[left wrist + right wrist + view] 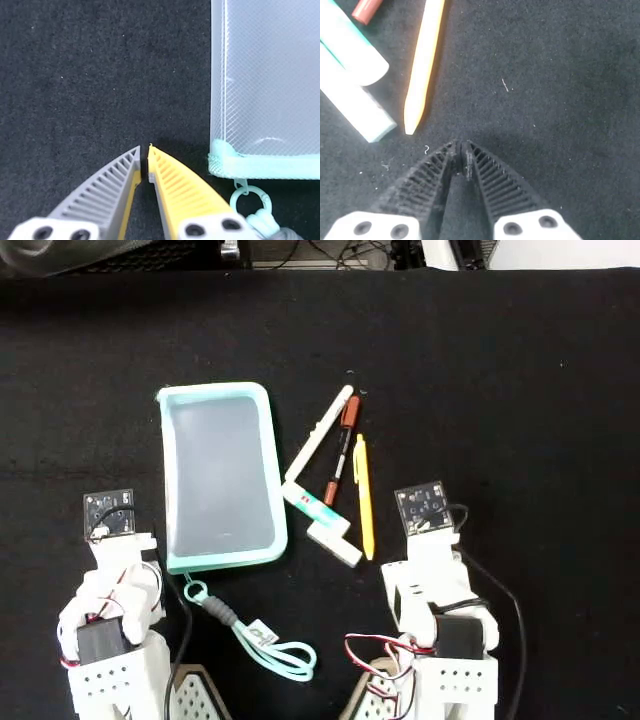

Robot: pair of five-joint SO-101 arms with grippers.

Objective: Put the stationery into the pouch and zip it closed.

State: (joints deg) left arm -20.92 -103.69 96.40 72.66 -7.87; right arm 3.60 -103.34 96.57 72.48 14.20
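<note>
The translucent pouch point(220, 475) with mint trim lies flat left of centre; its zip pull ring point(252, 197) and looped strap point(265, 640) trail from the near corner. Right of it lie a white pen point(318, 435), a red-brown pen point(340, 450), a yellow pen point(364, 497) and a white-and-teal stick point(322, 520). My left gripper point(145, 150) is shut and empty, low over the cloth just beside the pouch's point(265, 80) near corner. My right gripper point(461, 146) is shut and empty, close to the tip of the yellow pen point(425, 60).
A black cloth point(500, 390) covers the whole table. The left arm point(110, 580) and right arm point(430, 570) sit at the near edge, either side of the strap. Cables and equipment run along the far edge.
</note>
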